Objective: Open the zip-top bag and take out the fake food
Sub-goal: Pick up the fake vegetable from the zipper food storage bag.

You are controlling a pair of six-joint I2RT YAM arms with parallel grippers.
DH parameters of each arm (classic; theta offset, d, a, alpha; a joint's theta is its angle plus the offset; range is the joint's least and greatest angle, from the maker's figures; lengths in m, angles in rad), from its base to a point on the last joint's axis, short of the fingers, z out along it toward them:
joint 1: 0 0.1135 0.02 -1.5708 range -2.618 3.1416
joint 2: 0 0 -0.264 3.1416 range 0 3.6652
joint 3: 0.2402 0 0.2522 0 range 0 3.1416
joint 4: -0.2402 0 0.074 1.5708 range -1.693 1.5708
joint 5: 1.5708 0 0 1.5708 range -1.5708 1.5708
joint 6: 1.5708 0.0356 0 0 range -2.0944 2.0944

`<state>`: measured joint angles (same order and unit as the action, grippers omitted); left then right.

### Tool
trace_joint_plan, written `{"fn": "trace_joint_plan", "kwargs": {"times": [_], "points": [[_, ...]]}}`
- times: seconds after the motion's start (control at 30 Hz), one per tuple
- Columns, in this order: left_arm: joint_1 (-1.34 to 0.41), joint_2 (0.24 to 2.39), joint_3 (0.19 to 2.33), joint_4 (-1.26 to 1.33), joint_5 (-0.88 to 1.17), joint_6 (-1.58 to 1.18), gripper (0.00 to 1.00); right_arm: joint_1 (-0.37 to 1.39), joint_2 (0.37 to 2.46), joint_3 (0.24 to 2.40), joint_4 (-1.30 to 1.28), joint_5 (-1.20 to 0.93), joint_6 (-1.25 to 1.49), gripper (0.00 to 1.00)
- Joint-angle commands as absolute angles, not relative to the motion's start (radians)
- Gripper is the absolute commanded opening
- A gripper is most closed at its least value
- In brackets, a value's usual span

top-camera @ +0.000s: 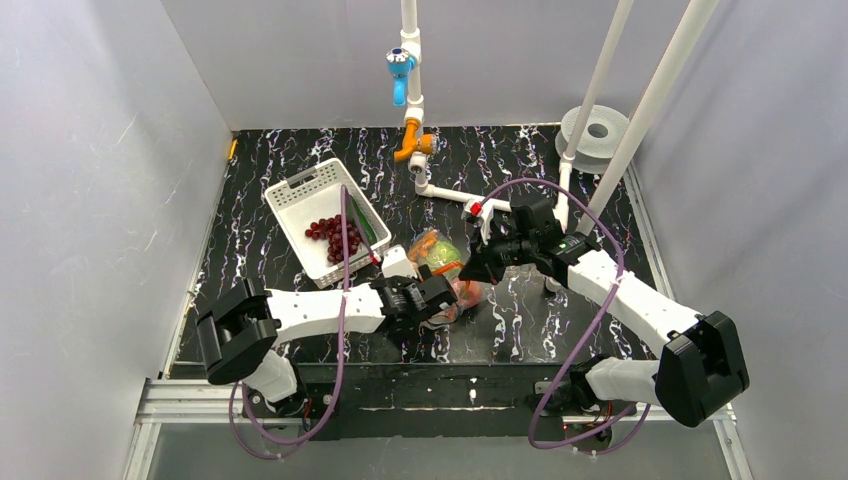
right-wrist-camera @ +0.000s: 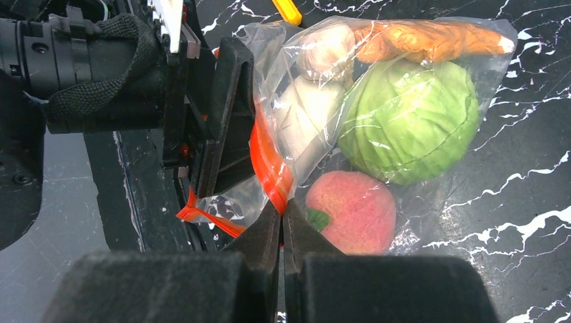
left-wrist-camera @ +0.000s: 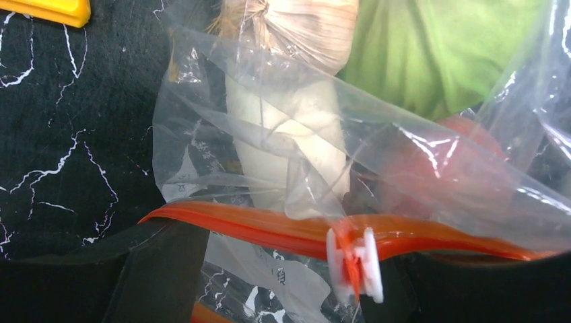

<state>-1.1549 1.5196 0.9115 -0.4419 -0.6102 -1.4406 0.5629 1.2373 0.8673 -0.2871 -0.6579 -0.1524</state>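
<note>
The zip-top bag (right-wrist-camera: 404, 81) is lying on the worktop (right-wrist-camera: 525, 202). Our right tool (right-wrist-camera: 283, 222) is pinching its orange strip (right-wrist-camera: 269, 168); the left tool (left-wrist-camera: 303, 269) is straddling it, spread. We are judging the film limp, slippery: grip the stiffer strip.

Left claw (left-wrist-camera: 316, 276) wide, right claw (right-wrist-camera: 283, 225) tight.

One bag (right-wrist-camera: 495, 64) contains one cabbage (right-wrist-camera: 407, 124), one peach (right-wrist-camera: 350, 212), one carrot (right-wrist-camera: 431, 39) and one white piece (right-wrist-camera: 303, 118). One basket (top-camera: 300, 190) contains one grape bunch (top-camera: 335, 232) and one cucumber (top-camera: 368, 225). One yellow item (right-wrist-camera: 287, 9) is present.
</note>
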Motion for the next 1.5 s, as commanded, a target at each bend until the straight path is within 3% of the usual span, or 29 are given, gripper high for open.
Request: {"fn": "trace_joint_plan", "kwargs": {"times": [0.0,0.43,0.67,0.9,1.23,1.47], "points": [[-1.132,1.538,0.930,-0.477,-0.641,-1.429,0.68,0.565,1.239,0.853,-0.247,-0.659,-0.151,0.01],[-1.103,1.620,0.947,-0.414,-0.587,-1.361,0.72,0.565,1.242,0.840,-0.233,-0.636,-0.156,0.01],[-1.094,1.625,0.925,-0.389,-0.581,-1.358,0.69,0.564,1.236,0.835,-0.230,-0.634,-0.157,0.01],[-1.077,1.610,0.886,-0.355,-0.562,-1.347,0.47,0.565,1.234,0.821,-0.222,-0.631,-0.159,0.01],[-1.071,1.499,0.853,-0.259,-0.469,-1.168,0.03,0.563,1.226,0.815,-0.227,-0.625,-0.176,0.01],[-1.067,1.345,0.785,-0.164,-0.472,-1.167,0.00,0.565,1.228,0.811,-0.243,-0.694,-0.201,0.01]]}}
